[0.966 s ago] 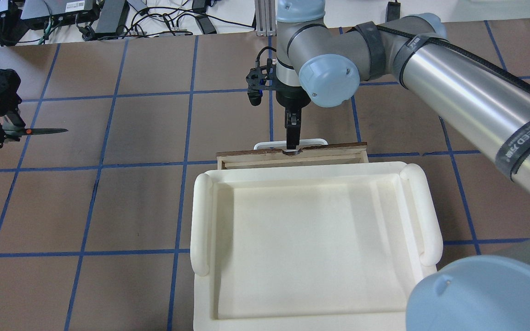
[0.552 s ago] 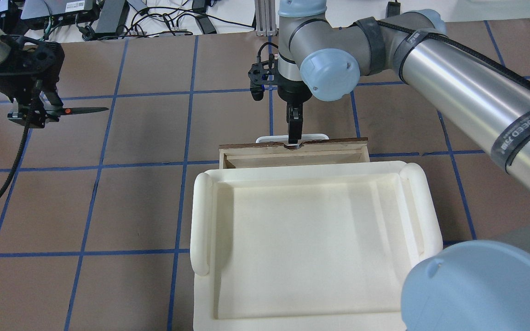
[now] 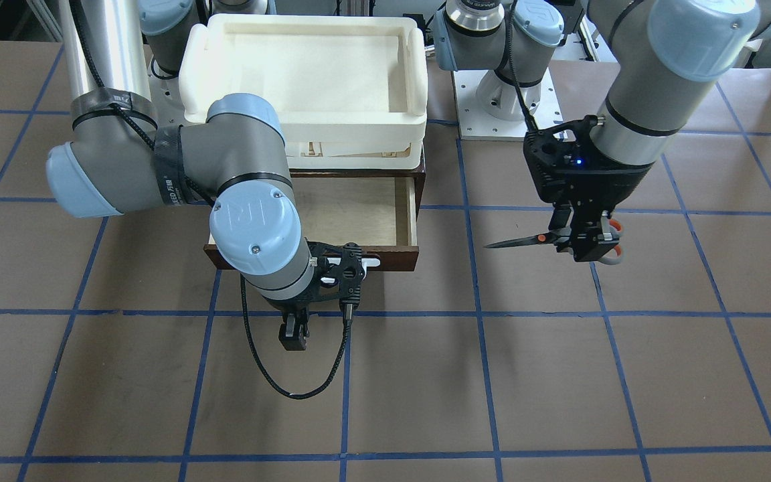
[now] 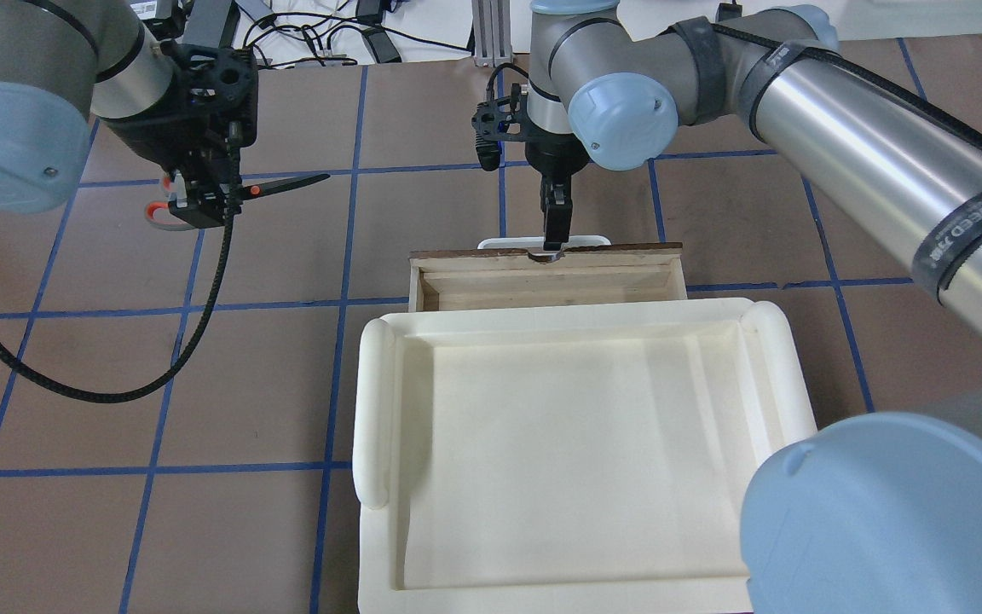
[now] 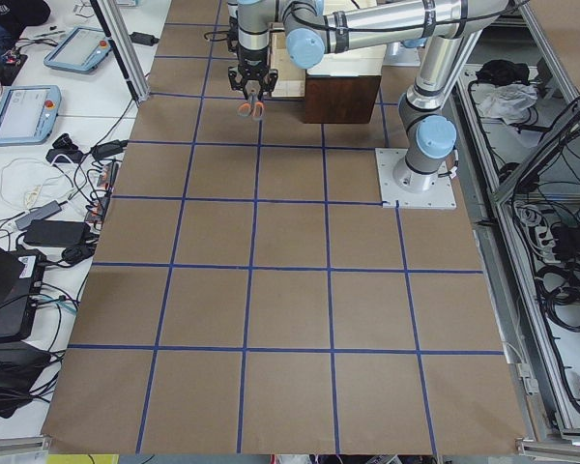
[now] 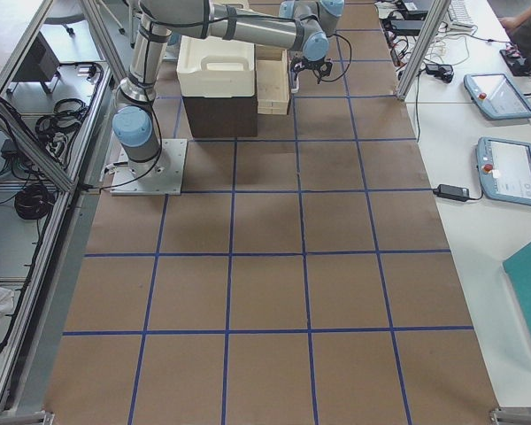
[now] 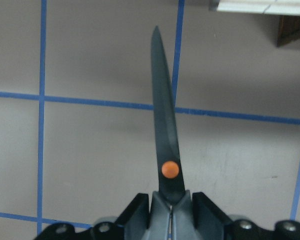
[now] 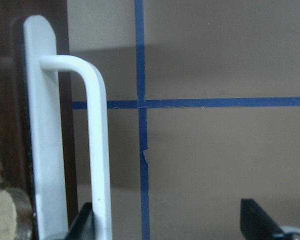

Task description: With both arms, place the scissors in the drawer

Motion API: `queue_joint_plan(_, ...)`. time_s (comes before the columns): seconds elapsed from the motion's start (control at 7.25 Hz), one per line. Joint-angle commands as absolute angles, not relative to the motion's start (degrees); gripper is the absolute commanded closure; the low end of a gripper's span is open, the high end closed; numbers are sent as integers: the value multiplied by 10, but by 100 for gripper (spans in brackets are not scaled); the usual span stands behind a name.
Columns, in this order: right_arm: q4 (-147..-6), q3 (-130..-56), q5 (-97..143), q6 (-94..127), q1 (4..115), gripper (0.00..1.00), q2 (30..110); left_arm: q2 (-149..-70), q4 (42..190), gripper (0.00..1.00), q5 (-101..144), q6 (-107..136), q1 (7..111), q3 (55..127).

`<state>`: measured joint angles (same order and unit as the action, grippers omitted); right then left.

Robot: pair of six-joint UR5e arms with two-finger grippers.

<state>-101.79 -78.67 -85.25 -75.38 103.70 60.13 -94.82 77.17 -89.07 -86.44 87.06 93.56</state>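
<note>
Left gripper (image 3: 586, 249) is clamped on the scissors (image 7: 166, 140), on the grey shank just behind the orange pivot. The wrist cam shows a finger on each side of it. Blades are closed, roughly level, tip pointing right toward the drawer (image 3: 395, 257). The orange-lined loops stick out on the left side of the gripper. The scissors are in the air over the table (image 3: 559, 375), left of the drawer and apart from it. The tip is near the drawer's far-left corner, outside the opening.

The drawer is pulled part-way out from under the white tray (image 4: 372, 401), toward the far side. A strip of pale plywood floor shows between the tray's far rim and the dark brown front panel.

Right gripper (image 4: 552, 243) points straight down at the drawer front, about mid-width, at the white bar handle (image 8: 101, 150). Jaws are spread: in the right wrist cam the two fingers (image 8: 257, 222) sit well apart. The bar runs right beside one finger, and the other is out over bare table. The inner finger looks like it's in the gap between bar and backplate, i.e. hooked behind the handle. The bar covers most of it, though, so I can't confirm contact.

Right arm (image 4: 866, 145) reaches in from the near right, past the tray's right side. Left arm (image 4: 22, 77) comes in from the left. In both side views the grippers are too small to add anything.
</note>
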Motion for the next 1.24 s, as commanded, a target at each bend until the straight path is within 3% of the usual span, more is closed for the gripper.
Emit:
queue_joint_plan(0.0,-1019,-771,-853,-758,1033,0,585,-957,773,100,-886,-790,918,915)
queue_joint_plan(1.1,-1017,-745,-852,-770,1028,0,572,-964,803,100,-882,-720,987,902)
